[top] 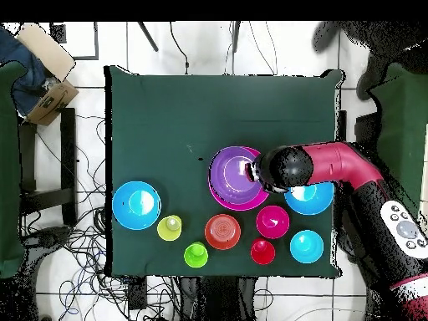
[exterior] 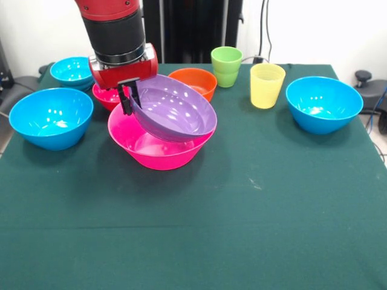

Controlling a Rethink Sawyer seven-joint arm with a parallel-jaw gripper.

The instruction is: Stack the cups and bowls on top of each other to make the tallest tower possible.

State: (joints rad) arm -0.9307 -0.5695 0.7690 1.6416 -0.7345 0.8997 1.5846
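I see the gripper (exterior: 129, 98) closed on the rim of the purple bowl (exterior: 172, 109), with one dark finger (exterior: 126, 101) outside the wall and the other inside. The bowl hangs tilted, its held edge raised and its open side turned toward the front camera. Its lower edge sits over the pink bowl (exterior: 154, 148), and I cannot tell whether the two are touching. From overhead, the purple bowl covers most of the pink one, leaving only a thin pink crescent showing.

I take the pink bowl as my landmark on the green tablecloth (exterior: 242, 199). In the front view, the orange bowl (exterior: 196, 81) stands just behind it, and the magenta-red bowl (exterior: 106, 96) is behind it too, partly hidden by the gripper. The small cyan bowl (exterior: 71, 71) sits farther back on that same side, and one blue bowl (exterior: 51, 118) rests beside the pink bowl. The green cup (exterior: 227, 65) and the yellow cup (exterior: 266, 84) stand upright behind the pink bowl, off to the other side. The second blue bowl (exterior: 323, 104) is well apart beyond them. Overhead, the red cup (top: 262, 252) stands near the magenta-red bowl.
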